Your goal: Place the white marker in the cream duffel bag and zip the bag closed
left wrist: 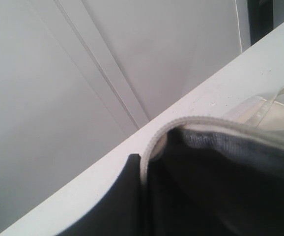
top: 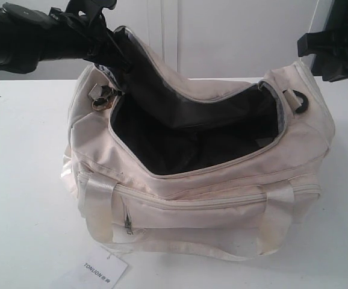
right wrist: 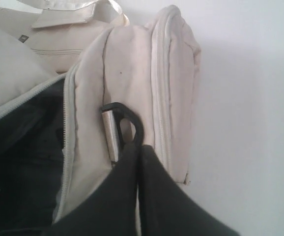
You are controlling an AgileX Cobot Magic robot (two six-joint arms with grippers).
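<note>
Exterior view, holdings listed by size.

**Worktop** (top: 17, 180): white, filling the frame below a pale wall.

**Cream duffel bag** (top: 222, 198): centre of frame, standing on the worktop. The main zip is undone and the mouth gapes onto dark lining. The rear rim is drawn up toward the upper left of the frame.

**Left fingers** (left wrist: 120, 206): clamped on that rear rim. The left wrist view shows zip tape and grey lining pinched against a dark finger.

**Right fingers** (right wrist: 115, 196): pressed together on nothing, at the upper right of the exterior frame. The tips are near the black D-ring (top: 305, 107); contact cannot be told.

**White marker**: seen in no view. It is in neither grip and not on the visible worktop. Whether it lies in the dark interior cannot be told.

**Step in hand (judged)**: the mouth is held open, with zipping to follow once the marker is inside.
- Confirm the marker is in before closing.
- Lower the lifted rim so both zip tapes meet.
- Locate the main slider first, as it is not clearly made out.
- Anchor one end of the bag while the slider is drawn along the curve, since soft fabric will likely bunch.
- Keep the lining clear of the teeth.

**Appearance**: soft, slumped cream fabric.
- Shiny webbing handles (top: 96, 205) on the front.
- White paper tag (top: 105, 270) at the lower left.
- Metal clip (top: 100, 99) at the left end.
- Front zip pocket with a small pull (top: 128, 226).
</note>
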